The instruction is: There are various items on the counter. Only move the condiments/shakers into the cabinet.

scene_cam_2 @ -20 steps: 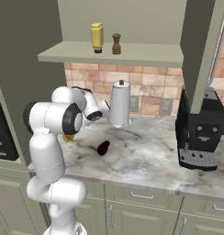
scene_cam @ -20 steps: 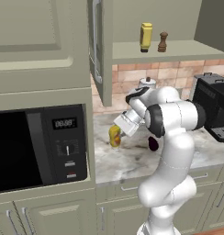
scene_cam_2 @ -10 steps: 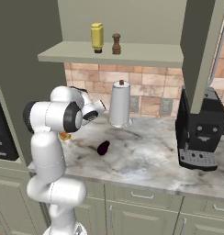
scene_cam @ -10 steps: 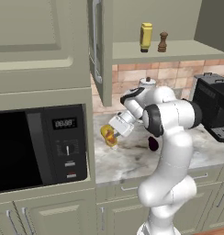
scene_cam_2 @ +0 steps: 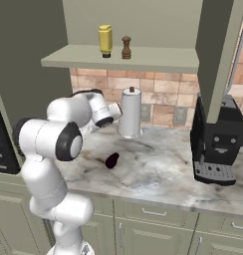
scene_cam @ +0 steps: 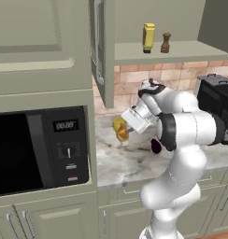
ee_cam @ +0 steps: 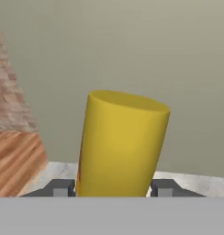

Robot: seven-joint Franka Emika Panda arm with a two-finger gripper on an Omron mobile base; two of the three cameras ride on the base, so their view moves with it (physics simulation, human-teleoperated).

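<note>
- Bottle (ee_cam: 120, 144), the amber one, is seen clamped between the two fingertips (ee_cam: 62, 187) of the end effector (scene_cam: 125, 131); in the hand view a tip presses each side of its yellow body.
- In the left base view it is held just above the table (scene_cam: 125, 163), near the microwave (scene_cam: 41, 149) and below the open cabinet door (scene_cam: 101, 51).
- Two condiments are already placed on the cabinet (scene_cam_2: 123, 60) shelf: a yellow bottle (scene_cam_2: 105, 41) and a pepper shaker (scene_cam_2: 126, 47), close together.
- The step in hand is judged to be the lift of the last condiment toward that shelf.
- The grip should be kept firm and low on the body, since a smooth round bottle can be expected to slip or rotate if tilted.
- The bottle should be raised clear of the shelf's front edge before being carried inward, and the open door at the left should be given room.
- A free spot beside the two items already there should be chosen, so that neither is knocked over.
- The bottle is best brought upright and set down on the shelf before the tips are parted.
- The eggplant (scene_cam_2: 112, 160) and paper-towel roll (scene_cam_2: 130, 113) are to be left on the table.
</note>
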